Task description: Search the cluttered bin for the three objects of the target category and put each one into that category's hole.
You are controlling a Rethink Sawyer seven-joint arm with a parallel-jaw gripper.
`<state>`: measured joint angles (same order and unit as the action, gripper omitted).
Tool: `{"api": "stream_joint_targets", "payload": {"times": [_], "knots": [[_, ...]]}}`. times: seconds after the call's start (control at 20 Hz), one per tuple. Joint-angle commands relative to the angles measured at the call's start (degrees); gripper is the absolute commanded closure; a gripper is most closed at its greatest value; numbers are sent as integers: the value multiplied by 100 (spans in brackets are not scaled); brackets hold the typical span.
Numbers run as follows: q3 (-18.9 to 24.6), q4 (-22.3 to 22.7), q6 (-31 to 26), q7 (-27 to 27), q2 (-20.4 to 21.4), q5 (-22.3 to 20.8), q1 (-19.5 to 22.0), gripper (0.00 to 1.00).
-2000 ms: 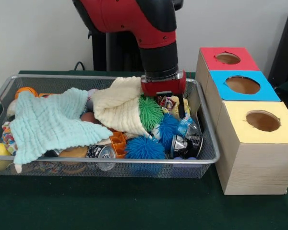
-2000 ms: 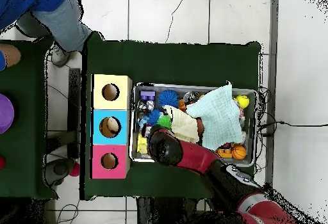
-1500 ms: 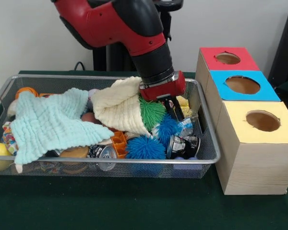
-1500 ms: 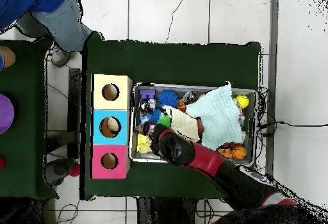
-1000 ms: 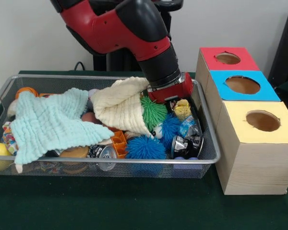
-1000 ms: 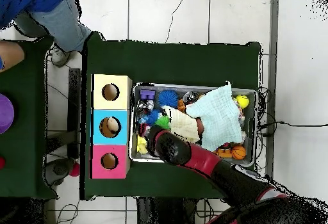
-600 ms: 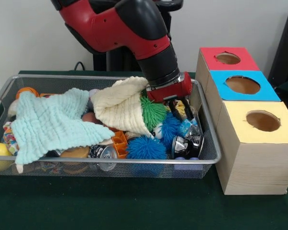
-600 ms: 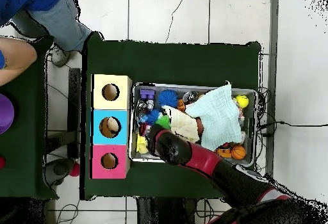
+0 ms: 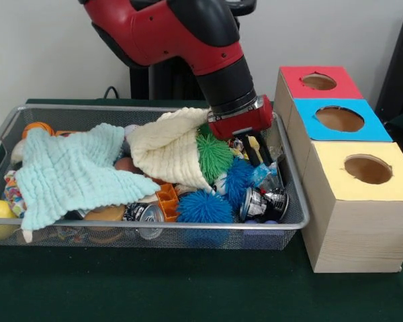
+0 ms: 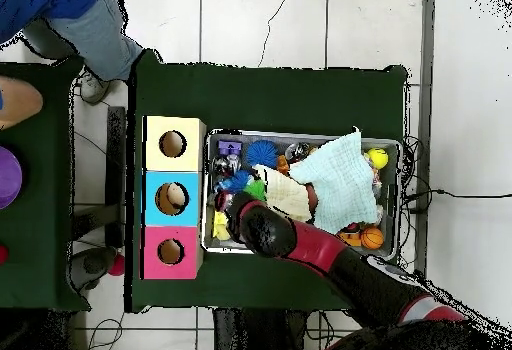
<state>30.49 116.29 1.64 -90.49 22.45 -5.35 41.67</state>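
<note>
Bin [image 9: 292, 221] sits on my green surface [image 9: 188, 288] beside the three boxes [image 9: 352, 201], crammed with spiky balls [image 9: 203, 206], cans [image 9: 263, 202] and two cloths [image 9: 70, 171]. My pincer [image 9: 257, 153] is down at its right end, over a yellow item [image 9: 253, 143]; I cannot tell whether it grips.

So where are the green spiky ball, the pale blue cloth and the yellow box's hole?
green spiky ball [image 9: 213, 155], front view, middle of its bristles.
pale blue cloth [image 9: 70, 171], front view, centre of the fabric.
yellow box's hole [image 9: 368, 169], front view, inside the round opening.
</note>
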Motion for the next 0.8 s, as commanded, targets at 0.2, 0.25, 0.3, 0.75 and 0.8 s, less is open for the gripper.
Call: {"api": "stream_joint_targets", "payload": {"times": [0.2,0.25,0.3,0.75,0.8], "knots": [[7,35,-1153,-972,915,476,-226,100],[34,76,-1343,-934,1079,507,-218,100],[29,91,-1453,-922,1177,531,-225,100],[-155,-13,-2446,-756,1998,530,-383,100],[-202,-64,-2507,-725,2041,484,-425,100]]}}
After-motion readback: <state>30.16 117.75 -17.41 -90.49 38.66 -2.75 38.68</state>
